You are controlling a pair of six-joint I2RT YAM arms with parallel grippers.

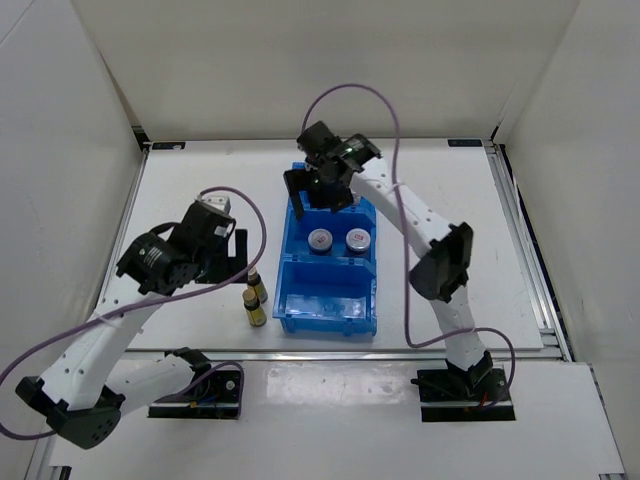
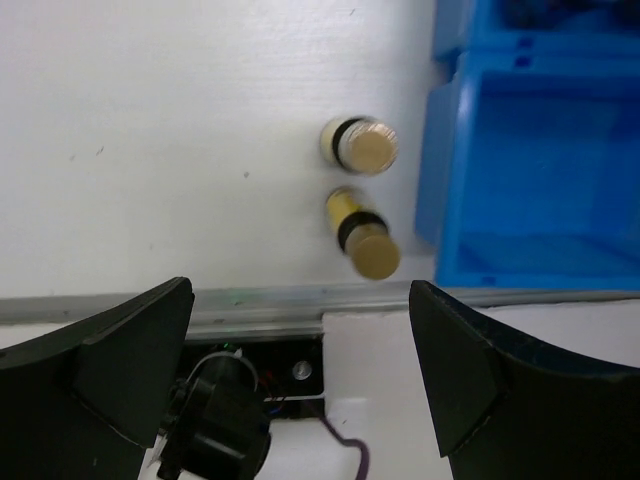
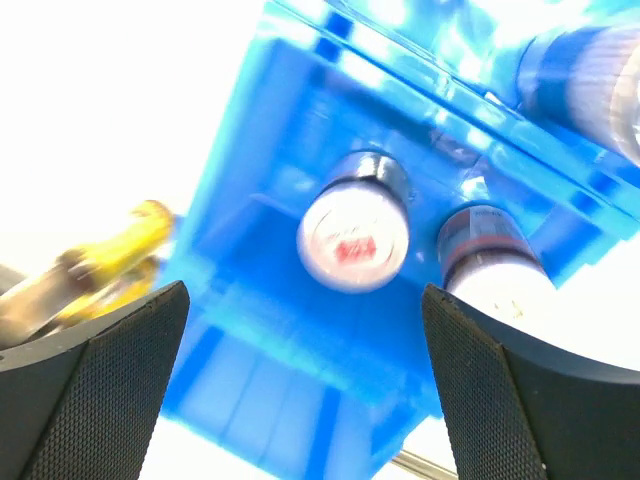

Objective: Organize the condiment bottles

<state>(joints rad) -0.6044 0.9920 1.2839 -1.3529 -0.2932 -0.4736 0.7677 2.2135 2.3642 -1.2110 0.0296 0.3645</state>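
Left wrist view | left pincer [image 2: 300,290] spread, empty | nearer amber bottle [image 2: 362,235] upright, just ahead, slightly right | right pincer [image 1: 318,193] farther, spread

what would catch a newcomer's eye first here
The bright blue bin in the middle, with two red-marked jars in its middle compartment. The right pincer hangs open over the bin's far end, and two amber bottles stand on the table just left of the bin.
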